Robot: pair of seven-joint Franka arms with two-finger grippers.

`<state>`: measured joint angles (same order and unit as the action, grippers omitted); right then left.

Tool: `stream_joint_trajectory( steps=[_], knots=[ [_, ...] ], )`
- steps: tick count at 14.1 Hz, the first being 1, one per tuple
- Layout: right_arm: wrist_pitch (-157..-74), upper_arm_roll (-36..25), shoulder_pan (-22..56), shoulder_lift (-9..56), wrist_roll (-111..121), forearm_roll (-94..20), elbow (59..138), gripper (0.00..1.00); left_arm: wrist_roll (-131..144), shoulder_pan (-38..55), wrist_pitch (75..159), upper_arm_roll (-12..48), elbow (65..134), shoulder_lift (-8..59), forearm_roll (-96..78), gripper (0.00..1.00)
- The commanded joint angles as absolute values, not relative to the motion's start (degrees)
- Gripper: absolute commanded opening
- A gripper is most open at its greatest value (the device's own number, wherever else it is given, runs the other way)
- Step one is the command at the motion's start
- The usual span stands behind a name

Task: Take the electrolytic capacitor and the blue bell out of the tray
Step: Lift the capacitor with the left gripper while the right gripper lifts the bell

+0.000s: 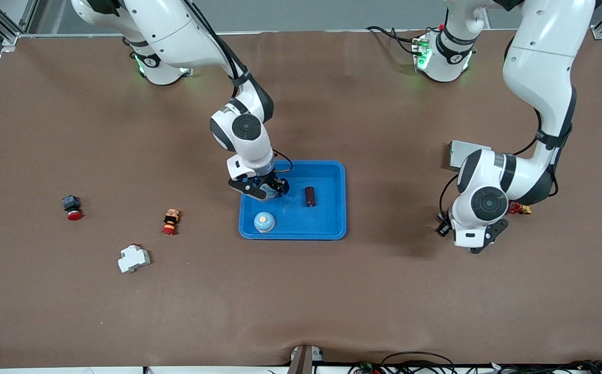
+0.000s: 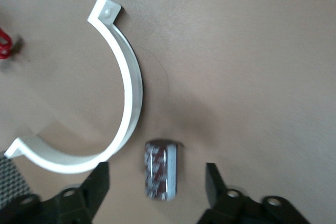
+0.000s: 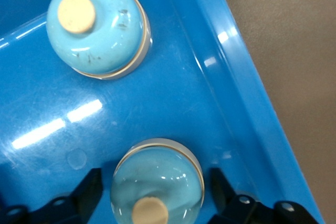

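In the tray [image 1: 332, 231], 1 blue bell [image 3: 157, 179] is straddled by the right tool [image 1: 264, 191], whose fingers are spread close at each side and are not seen touching. The electrolytic capacitor [image 1: 310, 196] lies at 3 o'clock of it, long axis 12-to-6. The left tool [image 2: 157, 179] is held spread and empty over the tabletop [image 1: 301, 301].

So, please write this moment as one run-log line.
right claw: around blue bell in tray | left claw: open over small brown block
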<state>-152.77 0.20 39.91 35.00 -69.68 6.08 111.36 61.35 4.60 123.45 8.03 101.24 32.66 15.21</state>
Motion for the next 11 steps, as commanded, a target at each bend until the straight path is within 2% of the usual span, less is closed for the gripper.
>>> stream_joint_trajectory(
  steps=[1, 4, 8, 10, 11],
  knots=[
    [-152.32, -0.18, 40.25, 35.6, -71.63, 8.88, 109.95, 0.0, 64.5, 4.92, 117.27, 12.55, 100.04, 28.48, 13.99, 1.0],
    [-150.66, -0.17, 39.46, 34.55, -70.67, 8.79, 109.25, 0.0, 74.67, 9.3, 114.26, 17.92, 95.12, 29.09, 13.53, 1.0],
    [-138.99, 0.17, 34.38, 29.9, -59.73, 8.35, 107.05, 0.0, 75.06, 18.78, 114.96, 17.84, 86.94, 36.45, 13.88, 1.0],
    [-133.1, 0.35, 28.24, 25.86, -47.96, 8.09, 107.23, 0.0, 74.27, 23.44, 118.02, 17.75, 84.12, 40.59, 17.91, 0.88],
    [-130.54, 0.26, 24.65, 24.36, -39.81, 8.0, 107.66, 0.0, 74.18, 24.77, 121.0, 17.67, 84.02, 41.91, 19.41, 0.86]
  ],
)
